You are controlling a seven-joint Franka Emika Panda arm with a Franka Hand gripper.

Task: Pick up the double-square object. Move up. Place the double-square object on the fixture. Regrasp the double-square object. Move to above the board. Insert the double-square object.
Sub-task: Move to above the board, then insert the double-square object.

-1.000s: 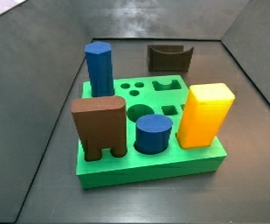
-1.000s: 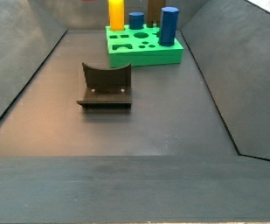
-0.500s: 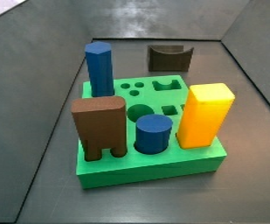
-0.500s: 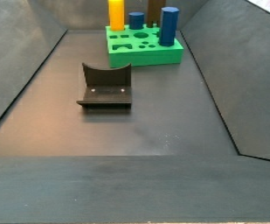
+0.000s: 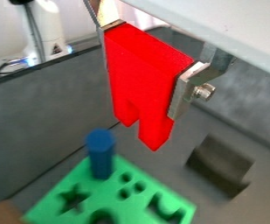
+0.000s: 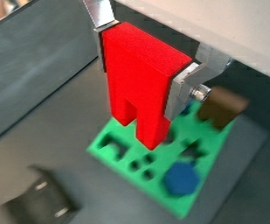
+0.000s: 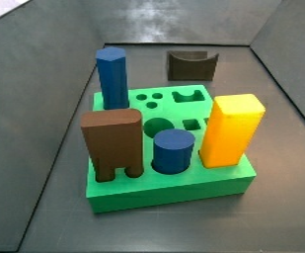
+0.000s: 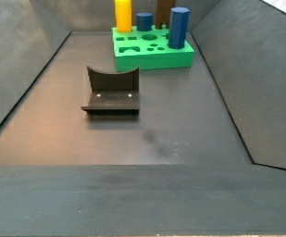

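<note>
Gripper (image 5: 145,68) high above the board (image 5: 67,203), clamped on the double-square object (image 5: 141,80), seen only in both wrist views and out of frame in both side views. Silver finger plates (image 6: 183,89) pressed flat against opposite faces of the double-square object (image 6: 141,79), bright red and hanging upright with its notched, two-legged end pointing down, well clear of everything beneath. Directly below in a wrist view, green board (image 6: 123,149) with shaped cut-outs, a blue cylinder (image 6: 179,180) and a brown block (image 6: 222,106) standing in it, and the dark fixture (image 6: 40,203) on the grey floor apart from the board. Below in a wrist view, a tall blue prism (image 5: 100,152) rising from the board, star and round holes open nearby, the fixture (image 5: 224,164) off to one side. In a side view, board (image 7: 182,192) carrying the blue prism (image 7: 113,78), the brown block (image 7: 112,144), the blue cylinder (image 7: 172,151) and a yellow block (image 7: 231,128), with the fixture (image 7: 190,65) standing just behind it. In a side view, fixture (image 8: 110,91) alone on the dark floor (image 8: 145,139), well apart from the board (image 8: 152,51) at the far end.
</note>
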